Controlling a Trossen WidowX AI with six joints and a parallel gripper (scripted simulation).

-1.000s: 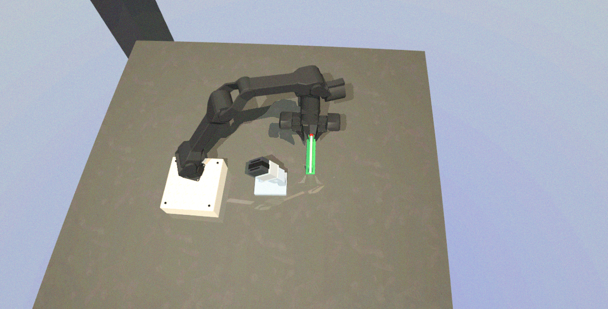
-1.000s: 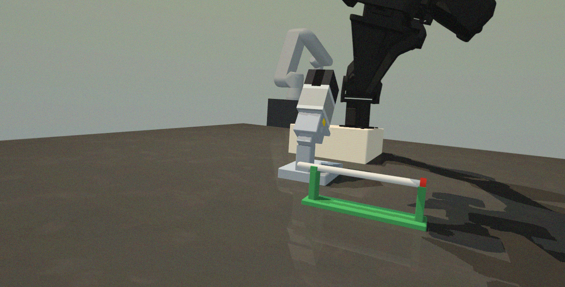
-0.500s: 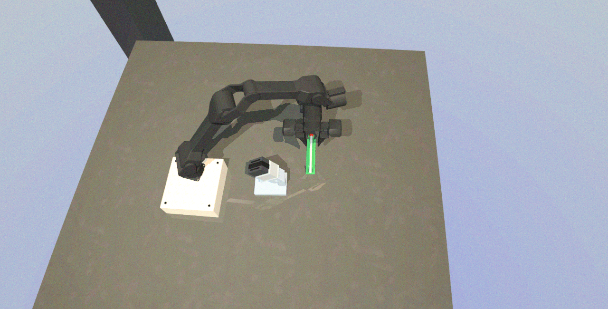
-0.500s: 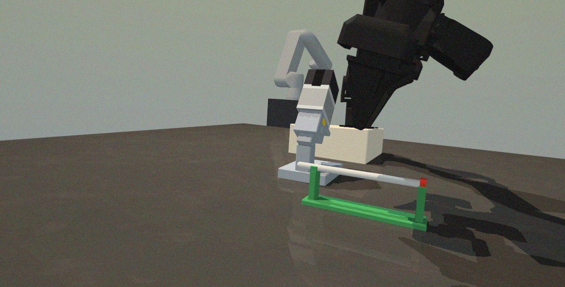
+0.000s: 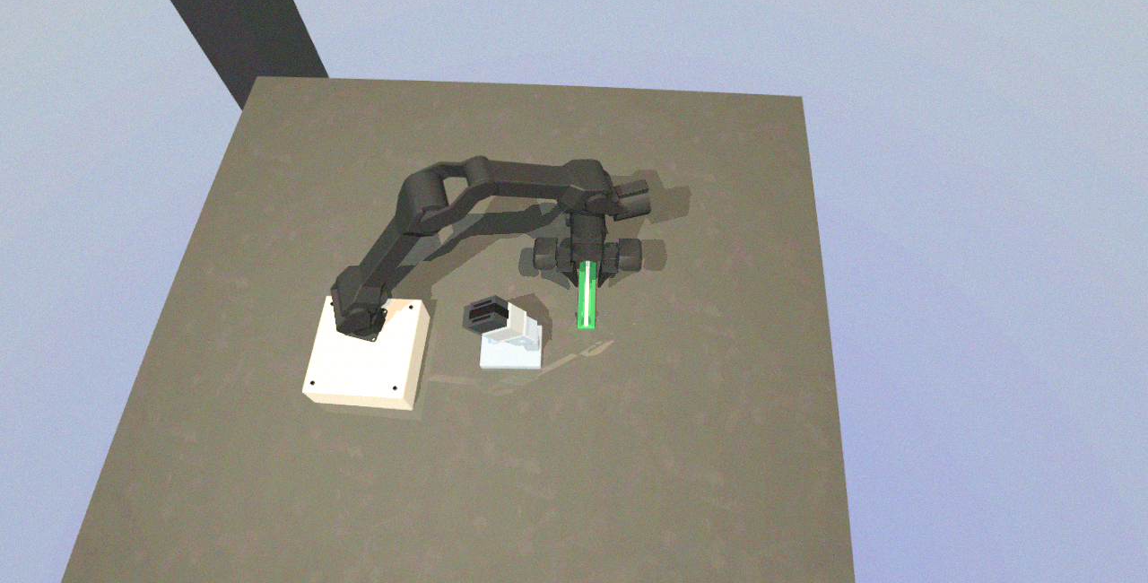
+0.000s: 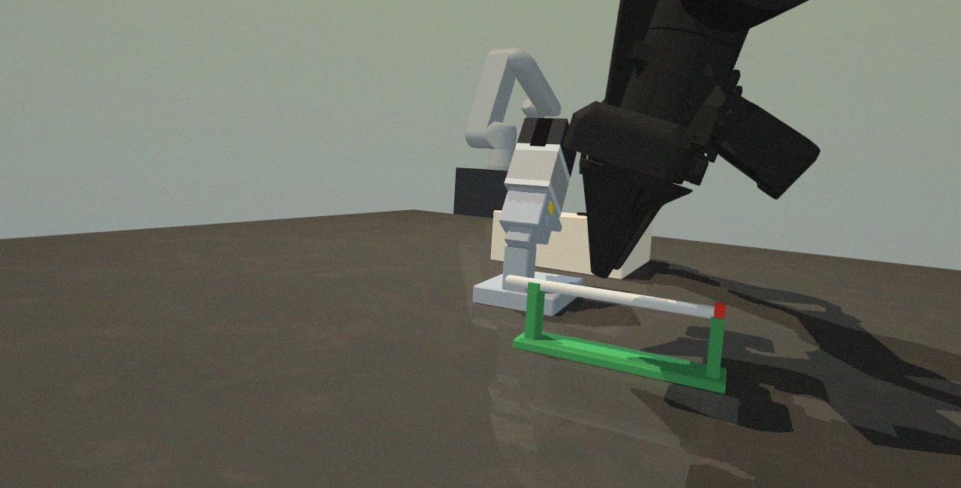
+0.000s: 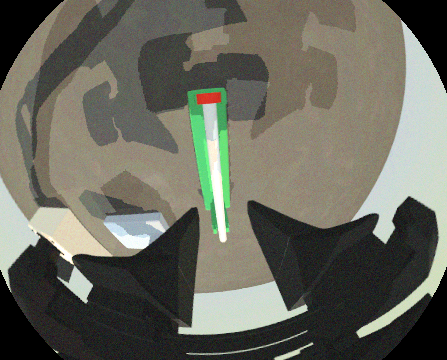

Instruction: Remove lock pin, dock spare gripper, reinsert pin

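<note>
The white lock pin [image 5: 587,298] [image 6: 618,295] [image 7: 216,175] lies across the two posts of the green rack [image 5: 580,314] [image 6: 604,350] [image 7: 198,145]. Its red head [image 6: 719,310] [image 7: 208,98] is at the rack's far end in the wrist view. My gripper [image 5: 587,281] [image 6: 604,271] [image 7: 223,206] is partly open and empty, pointing down a little above the pin, one finger either side of its line. The spare gripper [image 5: 509,324] [image 6: 534,166], white with black jaws, stands tilted in the socket of the pale mount [image 5: 501,359] [image 6: 493,295] [image 7: 133,226]. How deep it sits is hidden.
My cream base block [image 5: 365,354] [image 6: 564,243] [image 7: 78,227] stands beyond the mount from the rack. The mount and its tilted spare gripper are close beside the rack. A grey arm [image 6: 486,95] stands on a dark block [image 6: 477,191] in the background.
</note>
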